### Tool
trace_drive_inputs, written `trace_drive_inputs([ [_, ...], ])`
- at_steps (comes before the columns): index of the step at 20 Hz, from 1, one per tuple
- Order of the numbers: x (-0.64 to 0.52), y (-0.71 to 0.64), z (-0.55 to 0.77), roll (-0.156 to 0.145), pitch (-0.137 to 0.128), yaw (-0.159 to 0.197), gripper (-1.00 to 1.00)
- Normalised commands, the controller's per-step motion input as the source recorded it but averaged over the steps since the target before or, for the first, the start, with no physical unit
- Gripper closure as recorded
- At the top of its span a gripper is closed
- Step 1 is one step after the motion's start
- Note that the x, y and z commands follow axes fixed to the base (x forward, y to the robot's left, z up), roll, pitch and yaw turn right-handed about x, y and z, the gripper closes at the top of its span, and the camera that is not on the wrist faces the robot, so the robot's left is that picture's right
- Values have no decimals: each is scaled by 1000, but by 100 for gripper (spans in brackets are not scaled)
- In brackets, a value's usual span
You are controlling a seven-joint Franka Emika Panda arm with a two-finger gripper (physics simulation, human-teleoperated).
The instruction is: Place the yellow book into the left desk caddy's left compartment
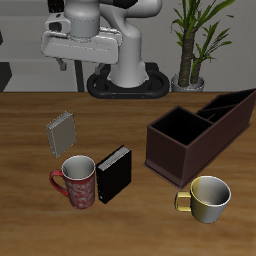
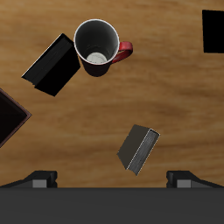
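wrist view shows the yellow book (image 2: 138, 148) standing untouched away from the red mug (image 2: 98, 48), well apart from the left desk caddy (image 1: 200, 130). you hold nothing; the gripper's opening cannot be judged. grasp, carry and placement all remain.

Matt wooden table (image 1: 30, 215), glossy metallic yellow mug (image 1: 207, 196)

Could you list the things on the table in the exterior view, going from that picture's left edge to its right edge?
Yellow book → red mug → black book → desk caddy, whose length runs on toward the right edge. The gold mug stands in front of the caddy and overlaps its span, so I leave it out.
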Motion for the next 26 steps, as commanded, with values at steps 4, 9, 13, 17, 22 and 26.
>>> trace_drive_inputs([
  [4, -157, -549, -46, -92, -15, -45, -100],
  [9, -96, -408, -139, -56, -3, -27, -100],
  [13, -41, -51, -158, -10, -22, -5, -100],
  [17, -8, 30, -250, -2, -21, -5, -100],
  [22, 16, 58, -330, 6, -14, -15, -100],
  [26, -121, -70, -381, -14, -14, -56, -100],
])
